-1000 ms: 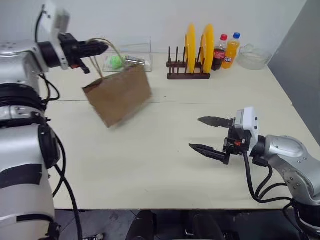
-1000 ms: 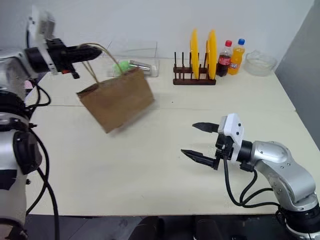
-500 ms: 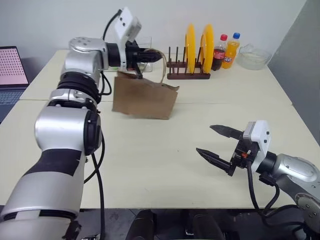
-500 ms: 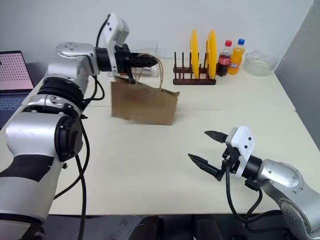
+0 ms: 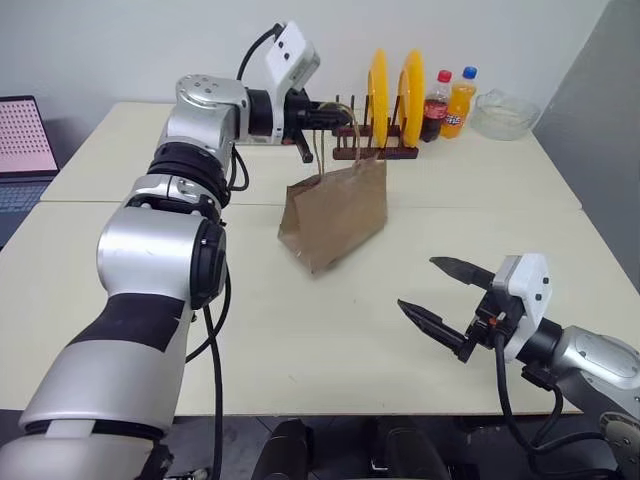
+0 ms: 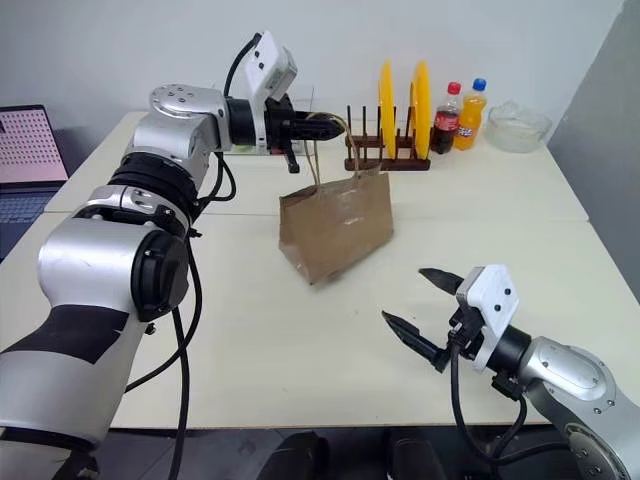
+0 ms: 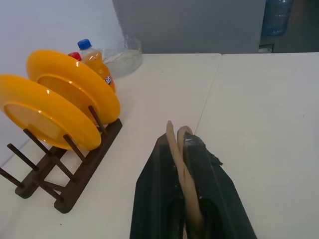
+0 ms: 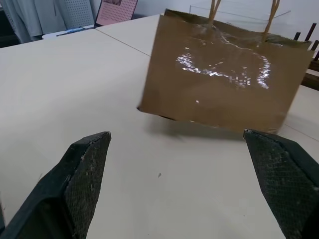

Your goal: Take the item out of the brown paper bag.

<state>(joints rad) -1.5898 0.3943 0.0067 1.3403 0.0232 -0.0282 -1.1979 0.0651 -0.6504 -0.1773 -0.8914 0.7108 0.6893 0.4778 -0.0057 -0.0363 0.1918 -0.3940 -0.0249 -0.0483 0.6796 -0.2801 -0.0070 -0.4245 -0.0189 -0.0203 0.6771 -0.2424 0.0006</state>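
The brown paper bag (image 5: 335, 215) hangs tilted from its cord handles over the middle of the table, and in the right wrist view the brown paper bag (image 8: 224, 74) casts a shadow beneath it. My left gripper (image 5: 335, 118) is shut on a tan cord handle (image 7: 179, 164) above the bag, its fingers (image 7: 209, 174) pinching the loop. My right gripper (image 5: 416, 284) stands open low over the table's near right part, pointing toward the bag and well apart from it. The item is hidden inside the bag.
A wooden rack with two yellow plates (image 5: 385, 95) stands just behind the bag. Cola and orange soda bottles (image 5: 450, 100) and a glass bowl (image 5: 505, 112) are at the back right. A laptop (image 5: 25, 135) sits far left.
My left arm has swung the bag to the right, from the table's left side to in front of the plate rack. The right gripper stays open and has drawn back slightly.
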